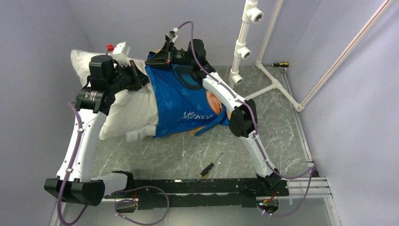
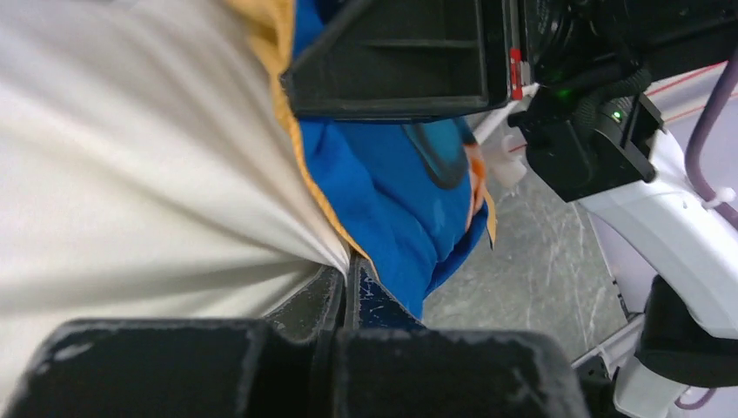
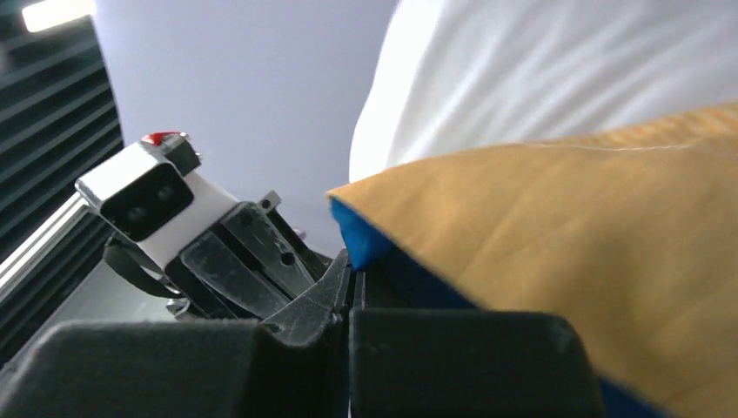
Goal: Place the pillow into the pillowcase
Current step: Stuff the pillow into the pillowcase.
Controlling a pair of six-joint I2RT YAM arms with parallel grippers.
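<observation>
The white pillow point(image 1: 127, 110) lies at the back left, its right part inside the blue pillowcase point(image 1: 181, 103). My left gripper point(image 1: 142, 77) sits at the case's open edge. In the left wrist view it point(image 2: 348, 272) is shut where the orange-lined hem of the pillowcase point(image 2: 392, 200) meets the bunched pillow point(image 2: 130, 174). My right gripper point(image 1: 159, 59) is at the case's far corner. In the right wrist view it point(image 3: 352, 270) is shut on the blue edge of the pillowcase point(image 3: 566, 261), whose orange side faces the camera, with the pillow point(image 3: 566, 78) behind.
A black-handled screwdriver point(image 1: 210, 165) lies on the marbled table near the front. A yellow-handled one point(image 1: 280, 64) lies at the back right beside the white pipe frame point(image 1: 244, 42). Walls close in at the left and back.
</observation>
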